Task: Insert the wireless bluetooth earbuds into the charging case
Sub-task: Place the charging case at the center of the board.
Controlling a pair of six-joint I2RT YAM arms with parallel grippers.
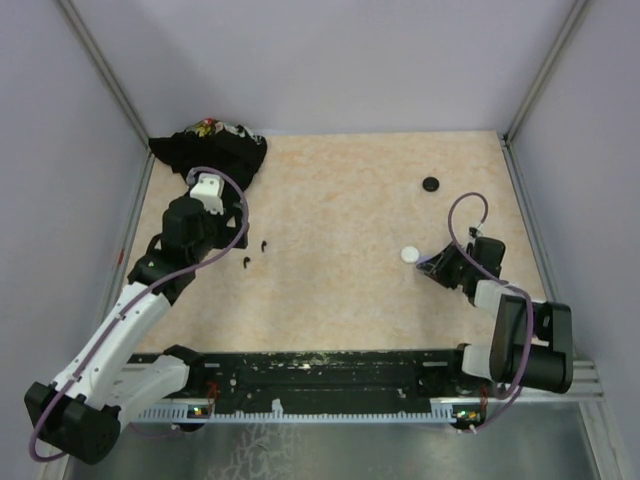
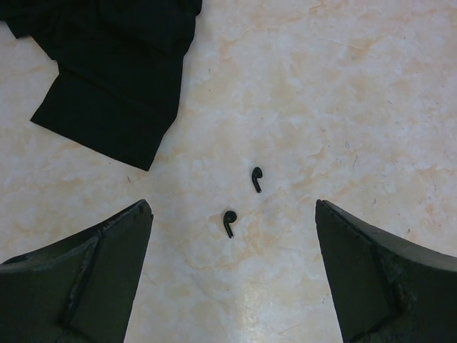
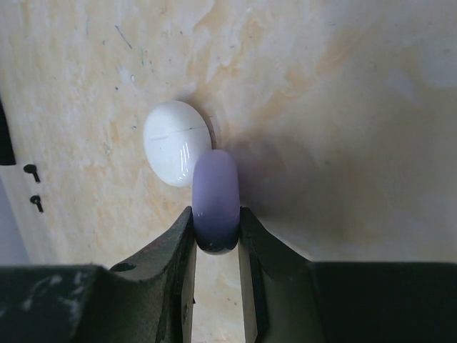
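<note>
Earbuds [image 2: 228, 222] first: we count two dark ones lying loose on the mottled table [image 1: 340, 200], left of centre, close together but not touching. In the left wrist view they sit in the open space between the fingers, one a little farther off and to the right of the other [image 2: 255, 177]. From above the pair [image 1: 246, 263] lies just right of the left arm's end.

The left gripper [image 2: 233, 209] has its fingers [image 2: 107, 271] spread wide apart, with nothing between them but bare table and the two buds. It stands well above the surface.

The black cloth [image 1: 210, 150] is bunched in the far left corner, and one folded edge reaches into the left wrist view, apart from the buds.

On the right side, the right gripper [image 3: 216, 211] is clamped on a lavender disc [image 3: 216, 193], held on edge with a finger [image 3: 171, 250] pressed to each flat face. Its far rim meets or overlaps a white disc [image 3: 177, 143] lying flat on the table; we cannot tell if they touch.

A black disc [image 1: 431, 184] lies alone farther back, well apart from the white one.

We see no bud seated in any disc; both buds are well to the left of all three discs.
</note>
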